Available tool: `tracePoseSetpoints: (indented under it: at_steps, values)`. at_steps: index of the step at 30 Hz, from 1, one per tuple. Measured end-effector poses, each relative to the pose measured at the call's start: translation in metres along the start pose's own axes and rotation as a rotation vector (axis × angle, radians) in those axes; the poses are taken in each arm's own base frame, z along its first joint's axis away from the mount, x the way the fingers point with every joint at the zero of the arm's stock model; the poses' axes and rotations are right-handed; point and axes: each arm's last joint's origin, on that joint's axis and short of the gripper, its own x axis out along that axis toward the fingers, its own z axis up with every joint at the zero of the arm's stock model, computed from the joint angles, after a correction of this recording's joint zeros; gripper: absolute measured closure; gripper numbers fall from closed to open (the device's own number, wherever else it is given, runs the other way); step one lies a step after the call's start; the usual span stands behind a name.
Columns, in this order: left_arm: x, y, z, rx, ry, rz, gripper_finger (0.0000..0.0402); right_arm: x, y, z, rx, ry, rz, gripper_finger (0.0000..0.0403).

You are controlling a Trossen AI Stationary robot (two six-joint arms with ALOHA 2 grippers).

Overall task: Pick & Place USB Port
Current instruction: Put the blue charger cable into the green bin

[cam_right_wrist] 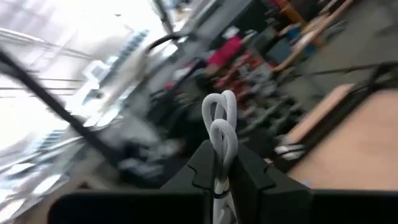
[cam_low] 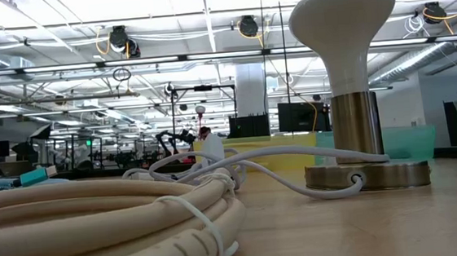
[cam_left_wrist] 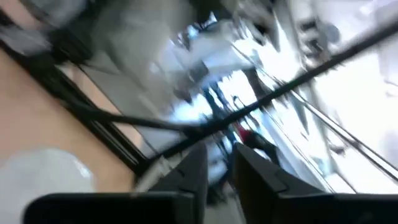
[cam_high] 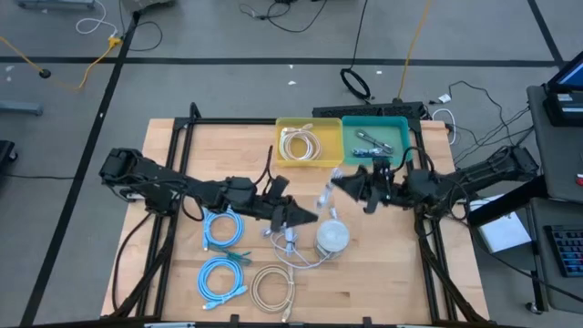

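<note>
A white cord [cam_high: 324, 196] hangs in the air at mid-table, with my right gripper [cam_high: 339, 185] shut on it. Another white cord lies in loose loops [cam_high: 291, 244] on the wood, beside a white mushroom-shaped lamp [cam_high: 332, 237] that stands on its metal base [cam_low: 369, 174]. My left gripper [cam_high: 308, 217] is held level just left of the hanging cord. In the left wrist view its fingers [cam_left_wrist: 219, 165] stand slightly apart with nothing showing between them. Neither gripper shows in the low view. My right gripper pinches a doubled bend of the white cord [cam_right_wrist: 221, 140] between its two fingers, and the loop's end sticks out past the fingertips. The fingers come about level from the table's right side. The cord is lifted, and its rest hangs down toward the table.
A yellow bin [cam_high: 308, 123] holding a coiled white cable and a green bin [cam_high: 401, 128] holding small parts stand at the far edge. Two blue cable coils [cam_high: 221, 228] [cam_high: 221, 278] and a beige coil [cam_high: 271, 287] lie near the front left.
</note>
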Motion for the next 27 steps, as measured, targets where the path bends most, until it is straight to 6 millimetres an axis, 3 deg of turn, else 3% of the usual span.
tracePoseSetpoints:
  at_steps: [4,9,14,20,27]
  values:
    - [-0.001,-0.001,-0.006,-0.012,0.107,-0.028,0.0289,-0.012,-0.016,0.025,-0.109,-0.018,-0.136,0.0389]
    - [-0.004,0.002,-0.011,-0.035,0.252,-0.011,0.0278,-0.034,-0.042,0.061,-0.249,-0.052,-0.347,0.0389]
    - [-0.015,0.000,-0.011,-0.014,0.366,0.036,0.0276,-0.051,-0.074,0.086,-0.423,0.154,-0.697,0.0389]
    - [-0.034,-0.004,0.006,0.076,0.382,0.100,0.0276,-0.040,-0.108,0.098,-0.551,0.422,-0.817,0.0389]
    - [-0.061,-0.004,0.028,0.167,0.401,0.206,0.0275,-0.017,-0.155,0.087,-0.694,0.796,-0.987,0.0389]
